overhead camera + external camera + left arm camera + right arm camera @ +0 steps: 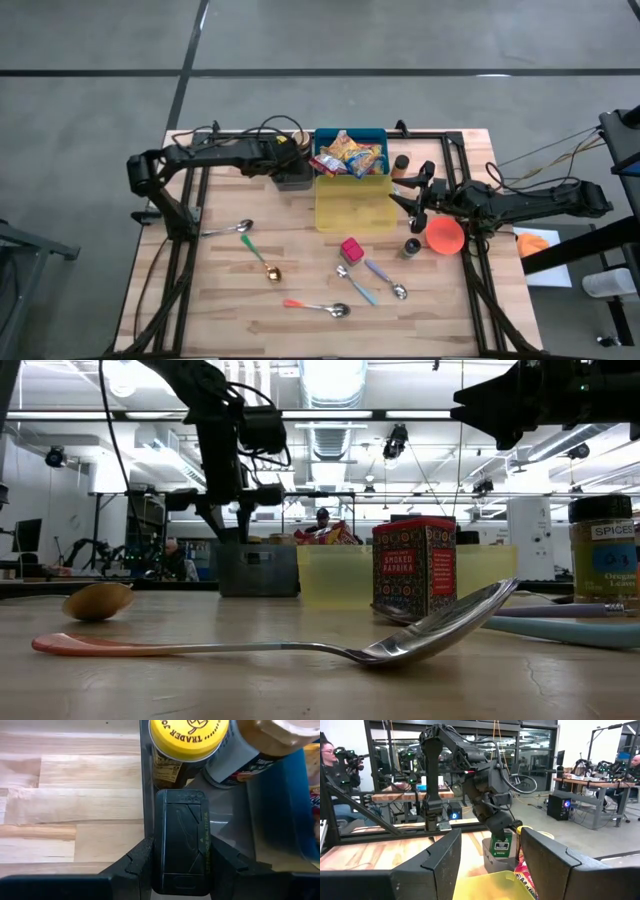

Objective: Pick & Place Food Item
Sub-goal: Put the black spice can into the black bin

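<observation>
1. Left gripper (pixel 290 166) at 12 o'clock on the table (pixel 230 290), down inside grey bin (pixel 293 181). Fingers pinched narrow on dark-capped jar (pixel 181 835). Green label seen only from right wrist view (pixel 501 845); text unreadable.
2. Held jar upright, at the bin's wall. Contact with bin floor: cannot tell.
3. Same bin: yellow-lidded jar (pixel 189 737) and second jar (pixel 250 750), both cut off by frame edge, leaning together.
4. Blue bin (pixel 350 133) at 3 o'clock of grey bin, touching it; snack packets (pixel 350 155) heaped inside, count unclear.
5. Yellow tray (pixel 355 210) at 6 o'clock of blue bin.
6. Right gripper (pixel 415 203) at 3 o'clock of yellow tray, raised, fingers spread wide, nothing between them.
7. Orange bowl (pixel 446 235) at 4 o'clock of right gripper, partly under the arm.
8. Paprika tin (pixel 414 565) upright at table centre; small spice jar (pixel 603 555) cut off at low view's edge.
9. Spoon (pixel 300 648) across low-view foreground, blocking table behind.
</observation>
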